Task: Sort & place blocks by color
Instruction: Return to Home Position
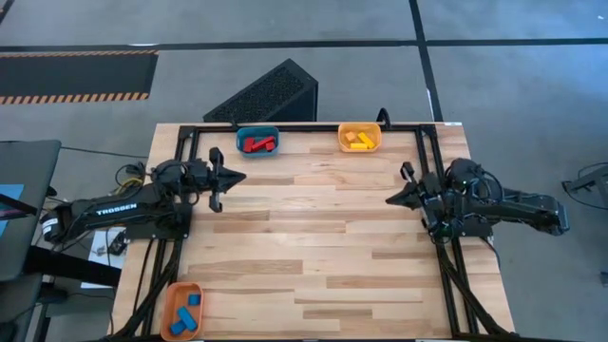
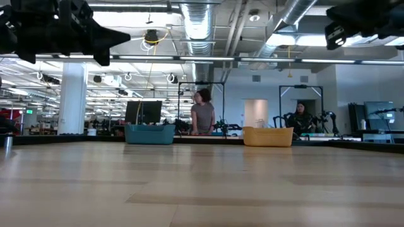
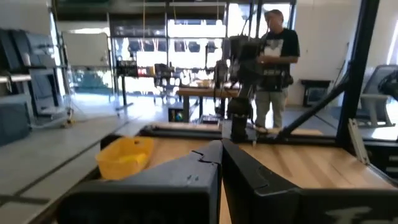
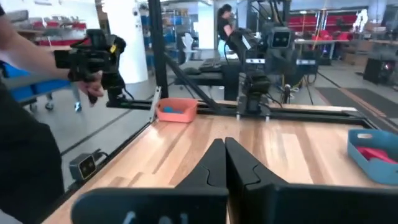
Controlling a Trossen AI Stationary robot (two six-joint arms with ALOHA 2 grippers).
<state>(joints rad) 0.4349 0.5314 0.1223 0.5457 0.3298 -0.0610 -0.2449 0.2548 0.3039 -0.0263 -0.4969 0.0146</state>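
Observation:
Red blocks (image 1: pixel 257 144) lie in the blue bin (image 1: pixel 257 141) at the table's far edge. Yellow blocks (image 1: pixel 358 140) lie in the yellow bin (image 1: pixel 359 138) beside it. Blue blocks (image 1: pixel 187 314) lie in the orange bin (image 1: pixel 180 311) at the near left corner. My left gripper (image 1: pixel 239 177) hangs shut above the table's left side, pointing right. My right gripper (image 1: pixel 389 199) hangs shut above the right side, pointing left. Neither holds anything. The right wrist view shows the orange bin (image 4: pixel 176 109) and the blue bin (image 4: pixel 374 151); the left wrist view shows the yellow bin (image 3: pixel 126 157).
A black metal frame (image 1: pixel 313 127) runs along the table's far edge and down both sides. People stand in the room beyond the table (image 2: pixel 203 113). A hand holds a dark device (image 4: pixel 93 59) off the table in the right wrist view.

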